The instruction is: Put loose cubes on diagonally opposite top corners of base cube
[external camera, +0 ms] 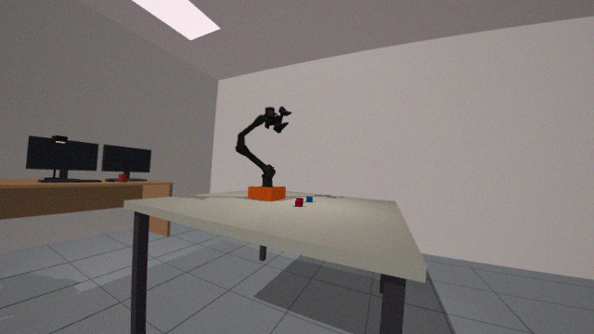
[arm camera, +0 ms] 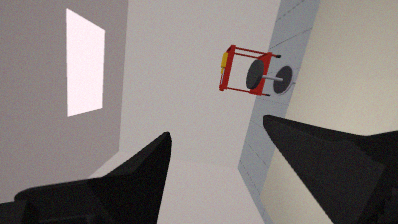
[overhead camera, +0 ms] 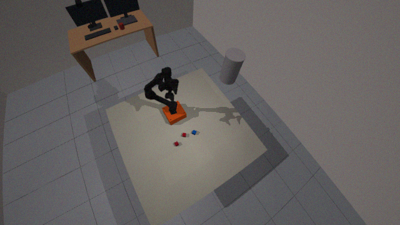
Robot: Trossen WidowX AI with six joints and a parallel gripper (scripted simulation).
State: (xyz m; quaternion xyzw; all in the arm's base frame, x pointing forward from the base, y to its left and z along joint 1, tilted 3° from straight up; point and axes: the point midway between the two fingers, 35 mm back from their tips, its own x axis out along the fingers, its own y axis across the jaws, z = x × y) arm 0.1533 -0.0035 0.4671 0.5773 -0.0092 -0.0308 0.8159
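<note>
One red cube (overhead camera: 184, 135) sits on the table in front of the arm's orange base. A second red cube (overhead camera: 176, 144) (external camera: 299, 203) lies farther out and looks turned. In the exterior view it partly covers the first red cube. A blue cube (overhead camera: 194, 132) (external camera: 309, 199) sits beside the first red cube, with a gap between them. All three are apart on the table, none stacked. Nothing marks which cube is fixed. My gripper (external camera: 289, 118) (arm camera: 215, 128) is open and empty, raised high above the table and away from the cubes, pointing outward. The wrist view shows no cube.
The orange arm base (overhead camera: 174, 117) (external camera: 266, 193) stands on the pale table (overhead camera: 187, 175) (external camera: 343, 232) behind the cubes. A grey cylinder (overhead camera: 232, 67) stands beyond the table. A wooden desk (overhead camera: 109, 37) (external camera: 70, 199) with monitors is farther back. The wrist view shows a red frame (arm camera: 226, 70) and a dark stool (arm camera: 255, 74).
</note>
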